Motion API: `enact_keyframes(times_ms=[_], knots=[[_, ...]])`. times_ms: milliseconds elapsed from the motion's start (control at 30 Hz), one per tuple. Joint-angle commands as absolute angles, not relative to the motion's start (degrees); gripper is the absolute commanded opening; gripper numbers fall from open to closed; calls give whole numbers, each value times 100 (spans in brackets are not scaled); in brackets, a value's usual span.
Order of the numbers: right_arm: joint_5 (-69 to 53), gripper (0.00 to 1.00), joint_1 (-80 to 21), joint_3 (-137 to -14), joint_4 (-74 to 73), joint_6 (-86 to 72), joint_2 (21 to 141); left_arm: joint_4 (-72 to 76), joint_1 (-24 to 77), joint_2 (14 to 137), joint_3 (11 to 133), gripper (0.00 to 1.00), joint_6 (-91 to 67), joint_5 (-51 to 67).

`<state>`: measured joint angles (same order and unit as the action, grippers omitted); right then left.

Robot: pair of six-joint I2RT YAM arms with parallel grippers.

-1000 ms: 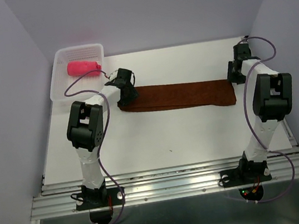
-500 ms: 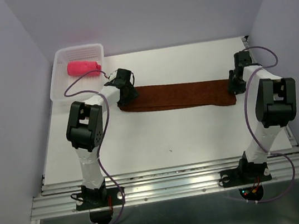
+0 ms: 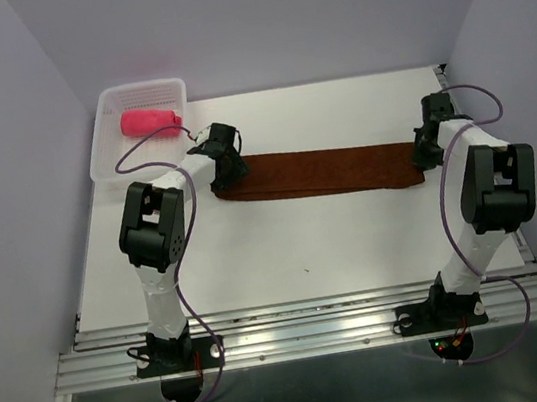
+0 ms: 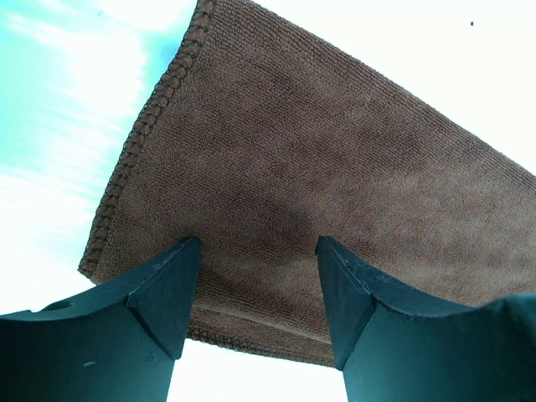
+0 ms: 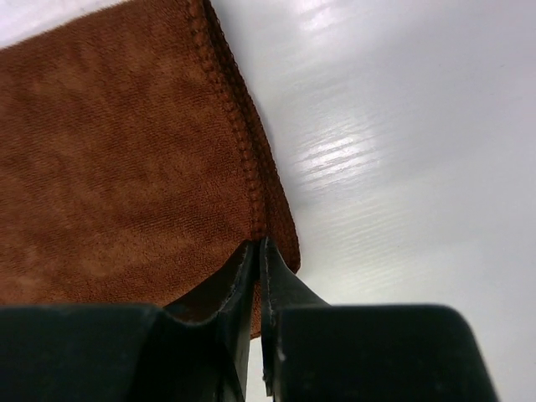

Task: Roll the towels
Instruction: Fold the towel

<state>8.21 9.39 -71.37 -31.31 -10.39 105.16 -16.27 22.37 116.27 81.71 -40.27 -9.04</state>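
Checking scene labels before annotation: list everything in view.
brown towel: 1, rust brown, flat in a long strip across the table
pink towel: 1, bright pink, rolled, inside the basket
basket: 1, white perforated plastic, far left corner of the table
table: 1, white
rail: 1, silver metal, near edge, under the arm bases
left arm: 1, white and black
right arm: 1, white and black
left hand: 1, black, open over the brown towel's left end
right hand: 1, black, closed on the brown towel's right edge
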Motion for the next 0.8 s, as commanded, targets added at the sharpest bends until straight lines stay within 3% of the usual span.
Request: enact_keyframes(times_ms=[0, 233, 433, 467, 533, 600, 633, 667, 700, 733, 767], knots=[[1011, 10, 967, -7330, -3102, -1064, 10055, -1819, 2188, 11549, 7972, 69, -3981, -853], [1344, 9, 967, -7400, -3155, -949, 10125, -1819, 2180, 11531, 7963, 69, -3981, -835], [1424, 17, 967, -7418, -3147, -879, 10608, -1802, 2197, 11470, 7928, 69, -3947, -537], [1441, 25, 967, -7418, -3155, -879, 10643, -1784, 2197, 11418, 7919, 69, -3938, -501], [1477, 31, 967, -7435, -3146, -923, 10714, -1810, 2197, 11295, 7893, 69, -3885, -413], [1476, 47, 967, -7462, -3146, -949, 10714, -1819, 2215, 11154, 7884, 69, -3824, -334], [1468, 62, 967, -7471, -3146, -958, 10653, -1819, 2224, 11066, 7849, 70, -3806, -325], [1407, 66, 967, -7471, -3138, -975, 10609, -1828, 2232, 10874, 7831, 70, -3780, -308], [1354, 66, 967, -7479, -3120, -1019, 10565, -1846, 2250, 10776, 7814, 78, -3788, -325], [1301, 68, 967, -7471, -3077, -1054, 10512, -1846, 2259, 10680, 7779, 96, -3771, -316], [1162, 68, 967, -7453, -3041, -1089, 10407, -1863, 2267, 10513, 7761, 98, -3771, -316]])
